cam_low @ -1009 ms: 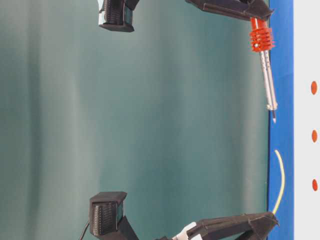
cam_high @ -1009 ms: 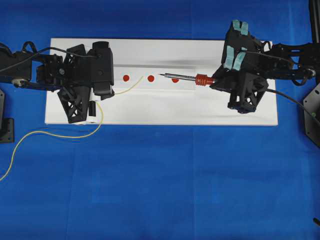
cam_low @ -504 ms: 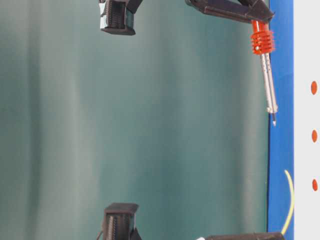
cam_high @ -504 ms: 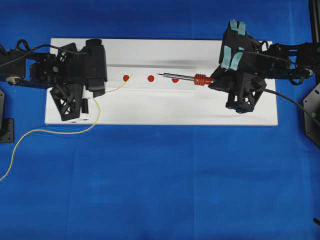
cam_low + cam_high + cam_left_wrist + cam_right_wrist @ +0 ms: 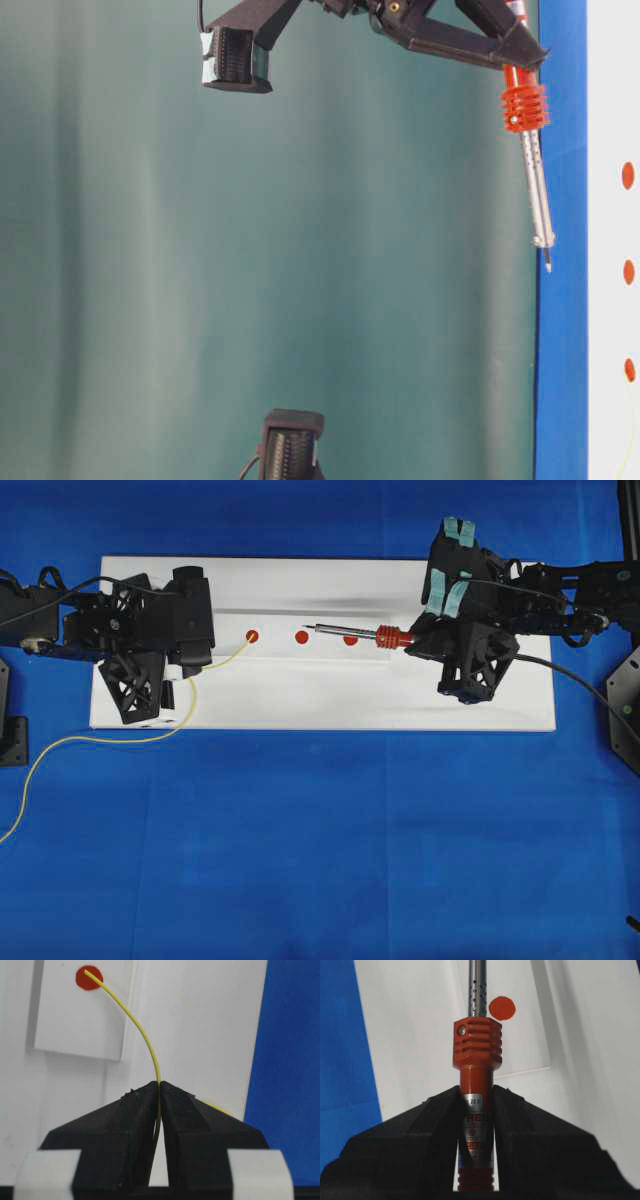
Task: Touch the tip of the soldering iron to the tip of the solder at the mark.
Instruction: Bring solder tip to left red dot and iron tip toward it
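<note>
**Iron and solder tips apart over the white board**

The soldering iron lay nearly level above the white board, its ribbed orange-red handle clenched in the right pincer. Its pointed tip sat right by the middle red dot, and the grey shaft partly covered the right red dot. The solder was grasped in the left pincer, jaws pressed together on the yellow wire. Its free end curved up to the left red dot, the tip lying over it. The two tips were well apart. Behind the pincer the wire trailed off the board and across the blue desk.
</note>
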